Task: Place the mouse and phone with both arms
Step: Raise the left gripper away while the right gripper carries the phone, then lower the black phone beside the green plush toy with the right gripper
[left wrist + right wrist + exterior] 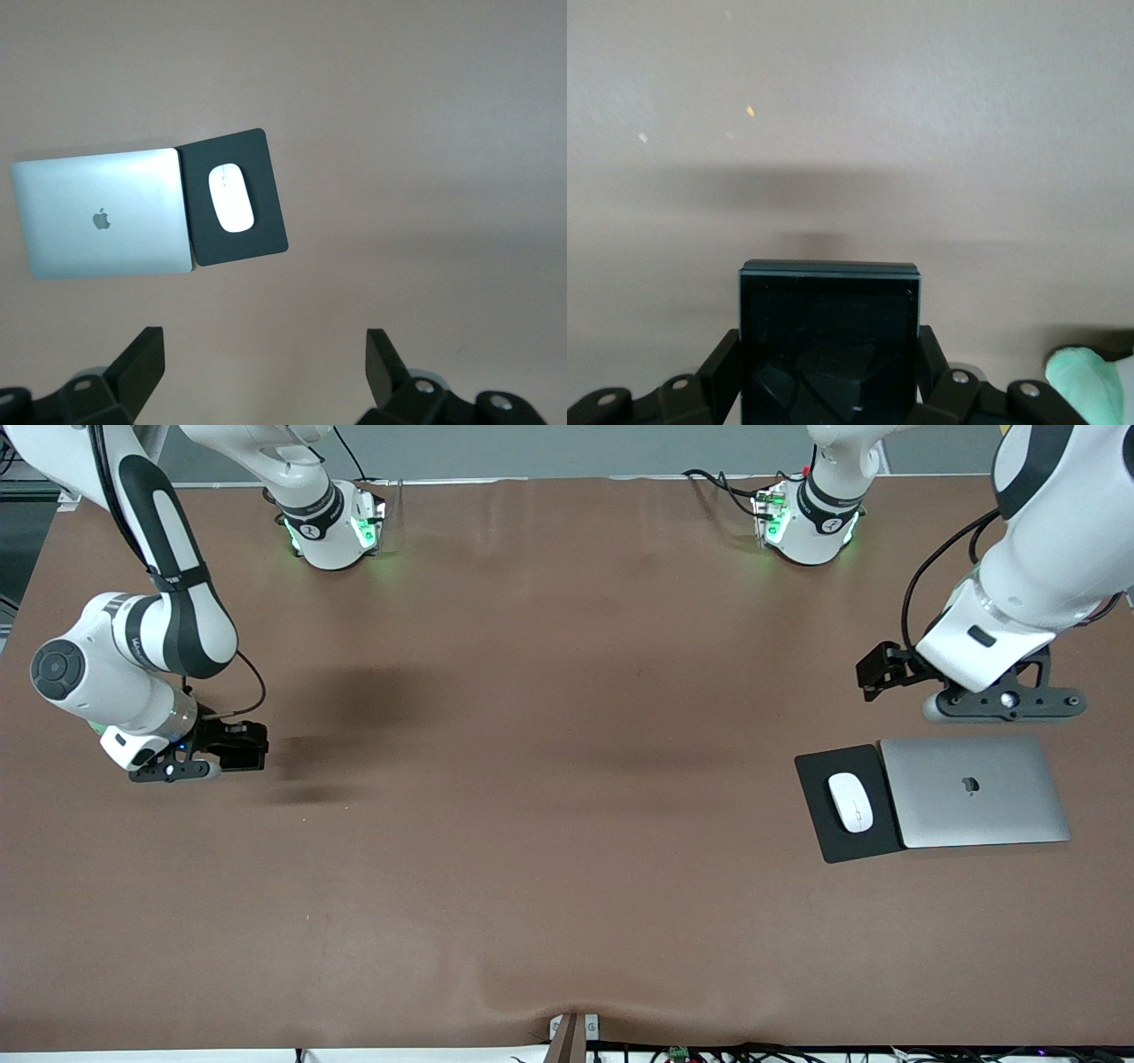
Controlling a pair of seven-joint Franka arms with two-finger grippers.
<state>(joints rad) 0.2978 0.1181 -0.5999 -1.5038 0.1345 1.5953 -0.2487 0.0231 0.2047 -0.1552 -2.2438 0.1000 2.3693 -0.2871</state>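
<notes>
The right tool [232,755], at the front view's left edge, is clamped on the phone [828,341] above bare worktop [549,806], well apart from the mouse [850,802] at lower right under the wide-open left tool [890,676].

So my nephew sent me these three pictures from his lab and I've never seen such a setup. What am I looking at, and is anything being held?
Two white robot arms stand at a brown table. The wide picture looks down from across the table; the other two come from cameras on each arm's wrist. The left gripper hangs open over the table near a closed silver laptop. Beside the laptop lies a black mouse pad with the white mouse on it. The right gripper, at the right arm's end of the table, is shut on the black phone.
</notes>
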